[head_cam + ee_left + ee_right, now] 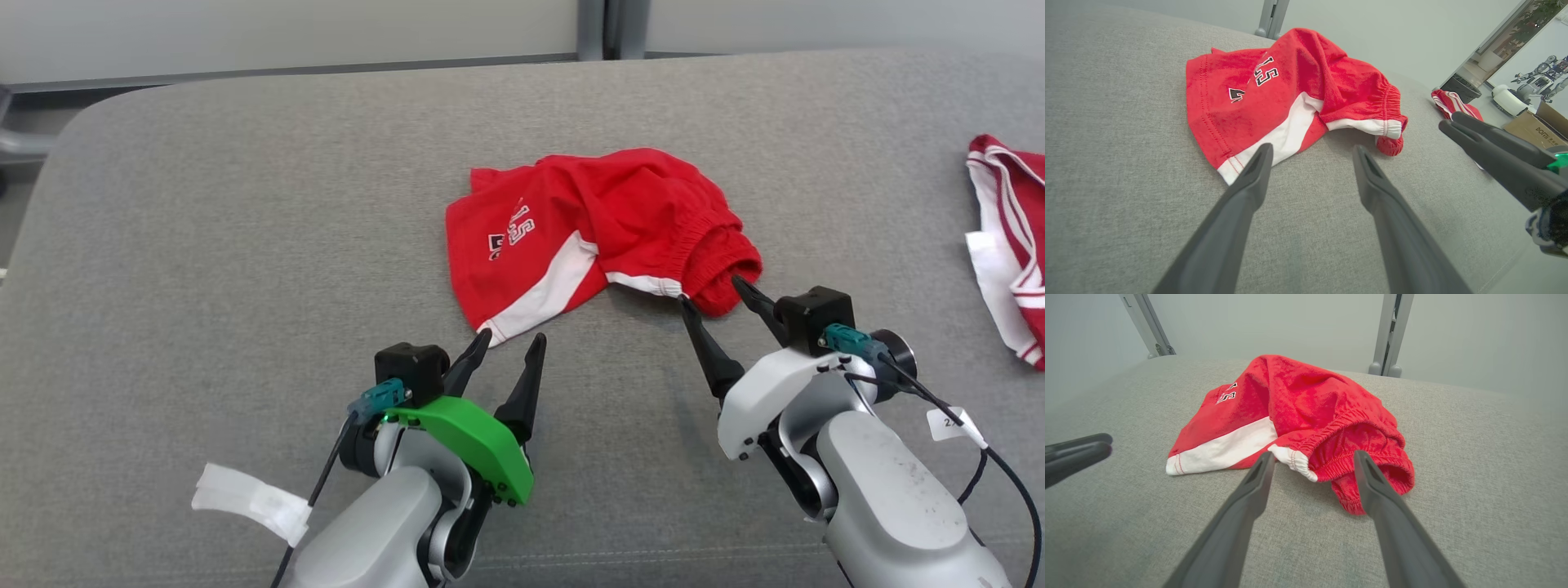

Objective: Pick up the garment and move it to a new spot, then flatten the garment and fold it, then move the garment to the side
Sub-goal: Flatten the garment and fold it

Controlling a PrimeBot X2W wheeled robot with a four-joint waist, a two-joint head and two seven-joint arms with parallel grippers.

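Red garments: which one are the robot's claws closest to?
The crumpled red shorts in the middle, with a white panel and lettering; the left gripper and right gripper stand open at their near edge. The striped garment lies far right.

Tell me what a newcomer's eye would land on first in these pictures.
First, the crumpled red shorts with white panels, lying in the middle of the grey fabric surface. Next, two open, dark-fingered grippers pointing at them: the left gripper at the white-hemmed leg corner, the right gripper at the elastic waistband. A second red-and-white garment lies at the surface's right edge.
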